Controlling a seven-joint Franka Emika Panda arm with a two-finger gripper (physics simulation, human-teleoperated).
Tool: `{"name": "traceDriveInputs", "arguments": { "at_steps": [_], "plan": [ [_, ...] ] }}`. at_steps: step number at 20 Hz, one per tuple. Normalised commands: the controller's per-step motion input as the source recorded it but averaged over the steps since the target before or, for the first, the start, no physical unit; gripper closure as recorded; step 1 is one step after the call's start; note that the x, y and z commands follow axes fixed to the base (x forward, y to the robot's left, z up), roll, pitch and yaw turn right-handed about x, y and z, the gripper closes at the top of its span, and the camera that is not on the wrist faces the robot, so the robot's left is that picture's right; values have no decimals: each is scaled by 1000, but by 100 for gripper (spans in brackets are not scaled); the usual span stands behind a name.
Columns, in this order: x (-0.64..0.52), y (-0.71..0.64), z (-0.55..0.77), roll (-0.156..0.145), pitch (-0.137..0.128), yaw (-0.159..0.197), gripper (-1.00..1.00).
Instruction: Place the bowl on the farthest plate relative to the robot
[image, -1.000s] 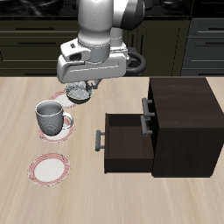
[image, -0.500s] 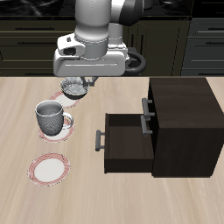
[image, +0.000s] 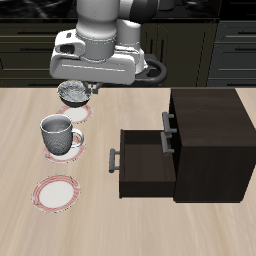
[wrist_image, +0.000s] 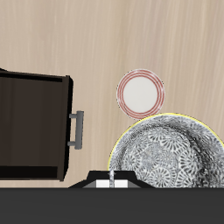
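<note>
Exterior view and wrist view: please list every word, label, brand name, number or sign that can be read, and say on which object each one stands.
There is no readable text in either view.
The bowl carries only a dark speckled pattern, no letters.
The plate nearest the table's front edge has only a pinkish-red patterned rim.
The mug, the cabinet and the gripper show no label, brand or number.

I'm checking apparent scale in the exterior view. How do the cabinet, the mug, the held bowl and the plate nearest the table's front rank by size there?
1. Cabinet, clearly largest.
2. Mug and front plate look alike in width; unranked.
3. Bowl, smallest, though lifted toward the camera.
</note>
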Motion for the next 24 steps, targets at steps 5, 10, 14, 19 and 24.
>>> {"name": "traceDriveInputs", "arguments": {
  "at_steps": [5, 10, 14, 19, 24],
  "plan": [
    [68, -117, 174, -27, -34, -32, 100],
    [130, -192, 232, -23, -49, -18, 100],
    [60, -80, 148, -24, -42, -20, 100],
    [213, -9, 70, -18, -32, -20, 100],
    [155, 50, 40, 1, 4, 2, 100]
  ]
}}
